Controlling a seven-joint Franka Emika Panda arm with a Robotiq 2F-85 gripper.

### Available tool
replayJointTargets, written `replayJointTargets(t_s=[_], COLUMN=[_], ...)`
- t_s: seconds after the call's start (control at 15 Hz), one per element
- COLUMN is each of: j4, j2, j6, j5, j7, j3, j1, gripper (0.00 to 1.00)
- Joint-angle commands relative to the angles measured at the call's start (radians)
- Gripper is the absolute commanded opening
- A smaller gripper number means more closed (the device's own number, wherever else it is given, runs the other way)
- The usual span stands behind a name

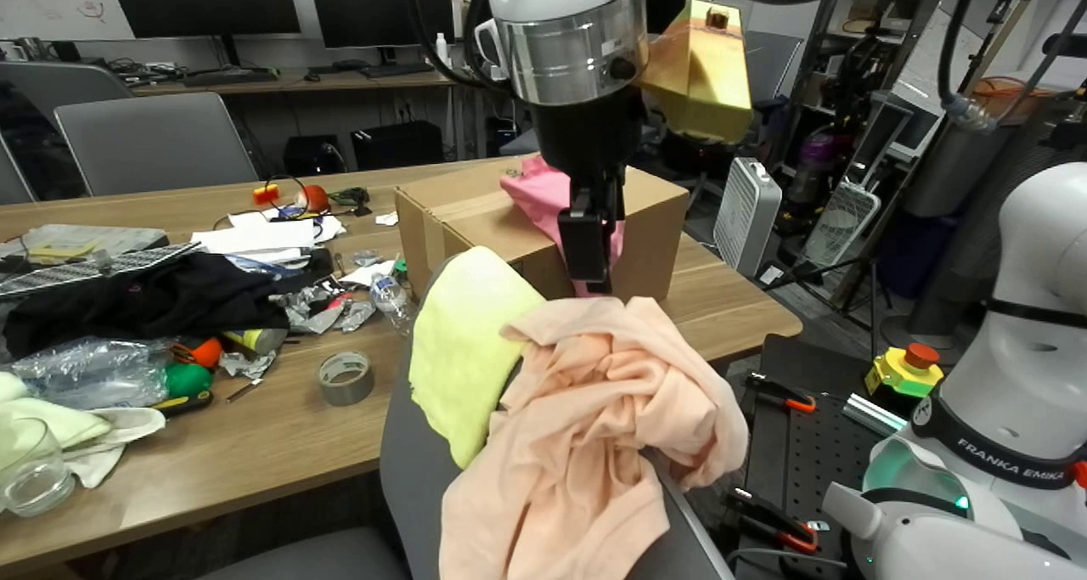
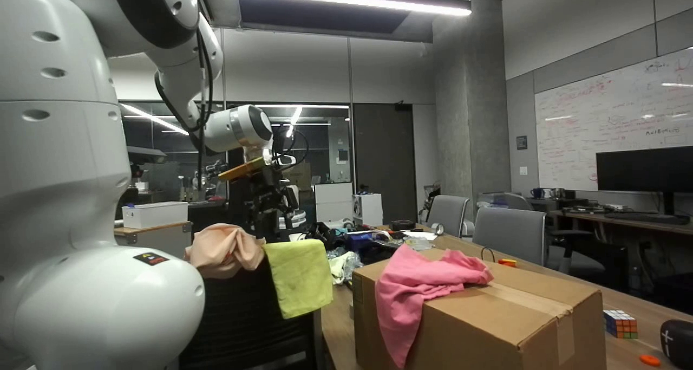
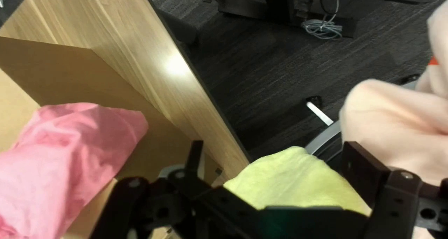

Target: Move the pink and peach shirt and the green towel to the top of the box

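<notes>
The pink cloth (image 1: 542, 191) lies on the cardboard box (image 1: 463, 211) and hangs over one side; it also shows in an exterior view (image 2: 427, 278) and the wrist view (image 3: 73, 144). The yellow-green towel (image 1: 467, 351) hangs over a chair back (image 1: 408, 444), and also shows in an exterior view (image 2: 300, 278). The peach shirt (image 1: 577, 427) is bunched beside it, also seen in an exterior view (image 2: 224, 251). My gripper (image 3: 274, 153) is open and empty, over the chair back; the towel (image 3: 294, 183) shows between its fingers, the peach shirt (image 3: 395, 123) to the right.
The wooden table (image 1: 280, 444) bears the box, a tape roll (image 1: 346, 378), a plastic bottle (image 1: 391, 300), a glass (image 1: 34, 470) and a black cloth (image 1: 153, 308) among clutter. A Rubik's cube (image 2: 620, 324) and a black speaker (image 2: 677, 343) stand beyond the box.
</notes>
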Motion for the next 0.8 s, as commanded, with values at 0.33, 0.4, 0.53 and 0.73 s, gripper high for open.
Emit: replayJointTargets(t_s=[0.33, 0.4, 0.53, 0.73], j4=[0.008, 0.013, 0.019, 0.023], j2=[-0.032, -0.032, -0.031, -0.036], j6=[0.033, 0.025, 0.020, 0.031], j5=[0.158, 0.164, 0.174, 0.197], j7=[-0.096, -0.105, -0.132, -0.205], j3=[-0.008, -0.009, -0.010, -0.009], j1=[0.006, 0.005, 0.008, 0.015], gripper=[1.00, 1.00, 1.00, 1.00])
